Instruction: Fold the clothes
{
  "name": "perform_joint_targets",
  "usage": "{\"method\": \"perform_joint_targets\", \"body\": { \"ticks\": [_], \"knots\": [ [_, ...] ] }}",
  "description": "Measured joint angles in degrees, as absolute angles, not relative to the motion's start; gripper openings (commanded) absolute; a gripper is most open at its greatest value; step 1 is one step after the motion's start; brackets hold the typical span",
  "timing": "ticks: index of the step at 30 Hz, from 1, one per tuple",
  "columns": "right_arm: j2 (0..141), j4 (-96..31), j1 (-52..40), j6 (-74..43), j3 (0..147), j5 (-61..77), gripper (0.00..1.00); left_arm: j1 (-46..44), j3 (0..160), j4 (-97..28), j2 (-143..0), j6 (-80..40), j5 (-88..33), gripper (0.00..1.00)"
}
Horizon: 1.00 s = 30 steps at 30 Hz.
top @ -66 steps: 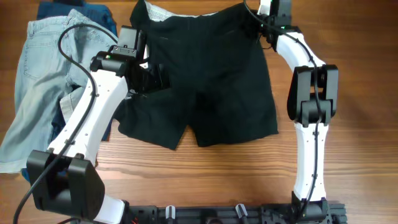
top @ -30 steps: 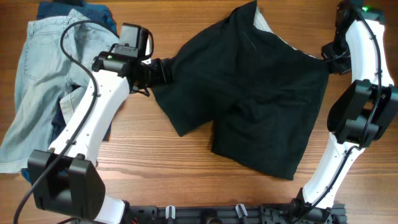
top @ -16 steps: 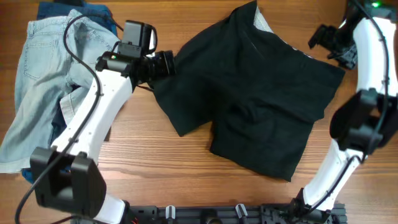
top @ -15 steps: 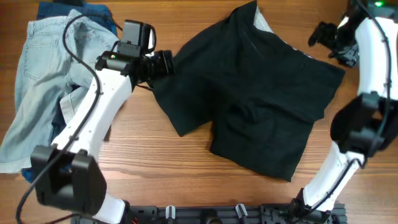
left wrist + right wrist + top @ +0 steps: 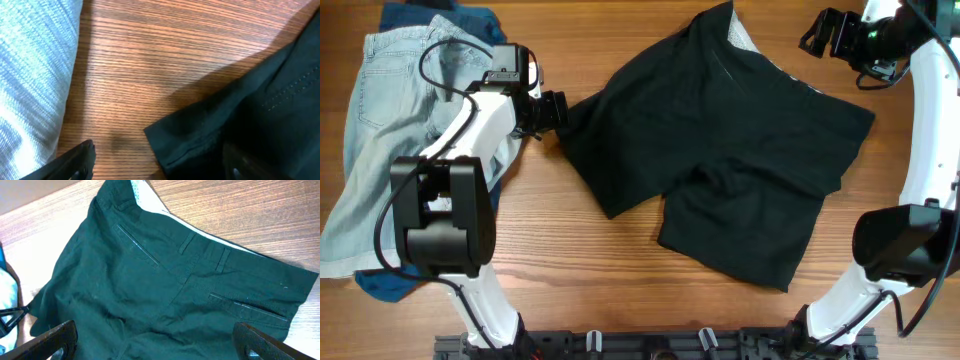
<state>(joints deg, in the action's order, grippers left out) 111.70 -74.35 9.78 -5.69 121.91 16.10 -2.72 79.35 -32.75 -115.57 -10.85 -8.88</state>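
Note:
The black shorts [image 5: 720,150] lie spread and slanted on the table, with whitish lining [image 5: 745,35] showing at the waistband at the top. My left gripper [image 5: 555,112] is open at the shorts' left leg corner. In the left wrist view that corner [image 5: 200,135] lies on the wood between the spread fingers of the gripper [image 5: 160,169]. My right gripper [image 5: 817,32] is open and empty, raised near the top right. In the right wrist view the gripper [image 5: 155,350] looks down on the shorts' back [image 5: 175,280].
Light-blue denim shorts [image 5: 390,130] lie at the left under my left arm and show in the left wrist view [image 5: 30,75]. A dark-blue garment [image 5: 470,20] sticks out from under them. Bare wooden table [image 5: 570,260] surrounds the black shorts.
The right gripper first dragged and turned the black shorts to the right, then let go. The left gripper has since pulled back left to the hem and the right has lifted away from the waistband.

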Motion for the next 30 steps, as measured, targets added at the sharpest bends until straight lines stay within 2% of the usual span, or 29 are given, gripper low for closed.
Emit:
{"method": "perform_joint_targets", "body": {
  "ticks": [2, 3, 4, 8, 12, 13, 21, 30],
  "knots": [
    [111.7, -74.37, 9.69, -5.69, 121.91, 16.1, 1.0, -2.92, 79.35, -32.71, -115.96, -9.78, -9.13, 0.73],
    [111.7, -74.37, 9.65, -5.69, 121.91, 16.1, 1.0, -2.94, 79.35, -32.67, -116.03, -9.19, -9.17, 0.68],
    [111.7, -74.41, 9.61, -5.69, 121.91, 16.1, 1.0, -3.46, 79.35, -32.58, -117.12, -8.6, -9.43, 0.6],
    [111.7, -74.54, 9.52, -5.69, 121.91, 16.12, 1.0, -4.89, 79.35, -30.74, -118.72, -7.16, -9.65, 0.37],
    [111.7, -74.54, 9.52, -5.67, 121.91, 16.1, 1.0, -5.98, 79.35, -29.91, -118.74, -6.81, -9.96, 0.07],
    [111.7, -74.54, 9.52, -5.69, 121.91, 16.1, 1.0, -6.13, 79.35, -29.87, -118.74, -6.55, -9.91, 0.04],
    [111.7, -74.56, 9.52, -5.67, 121.91, 16.1, 1.0, -6.15, 79.35, -22.5, -118.74, -11.46, -5.82, 0.04],
    [111.7, -76.14, 9.52, -5.67, 121.91, 16.1, 1.0, 0.14, 83.94, -11.42, -119.28, -15.03, -4.67, 0.04]
  ]
}}
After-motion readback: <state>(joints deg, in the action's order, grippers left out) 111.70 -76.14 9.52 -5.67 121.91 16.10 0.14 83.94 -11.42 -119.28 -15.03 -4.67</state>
